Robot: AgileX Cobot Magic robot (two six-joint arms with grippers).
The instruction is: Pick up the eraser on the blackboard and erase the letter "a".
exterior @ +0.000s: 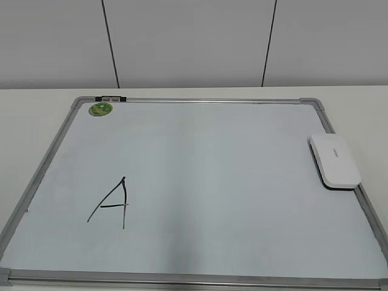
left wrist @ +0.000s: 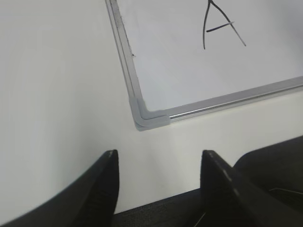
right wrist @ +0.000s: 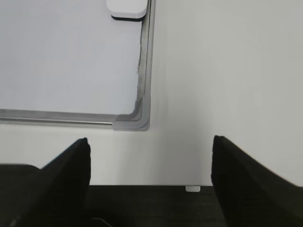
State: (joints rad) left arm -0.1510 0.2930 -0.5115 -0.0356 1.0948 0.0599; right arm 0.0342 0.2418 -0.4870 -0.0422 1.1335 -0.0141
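The blackboard [exterior: 230,182] lies flat on the white table, pale with a grey frame. The white eraser [exterior: 335,160] rests on its right edge, and its near end shows at the top of the right wrist view [right wrist: 125,7]. I see no small lowercase "a" in any view. My left gripper [left wrist: 158,153] is open and empty over the bare table, near the board's front left corner [left wrist: 147,116]. My right gripper [right wrist: 150,139] is open and empty over the table, near the front right corner [right wrist: 137,120]. Neither gripper shows in the exterior view.
A large angular capital "A" [exterior: 112,206] is drawn at the board's front left, and it also shows in the left wrist view [left wrist: 220,23]. A round green sticker [exterior: 100,109] sits at the back left corner. A panelled wall stands behind the table.
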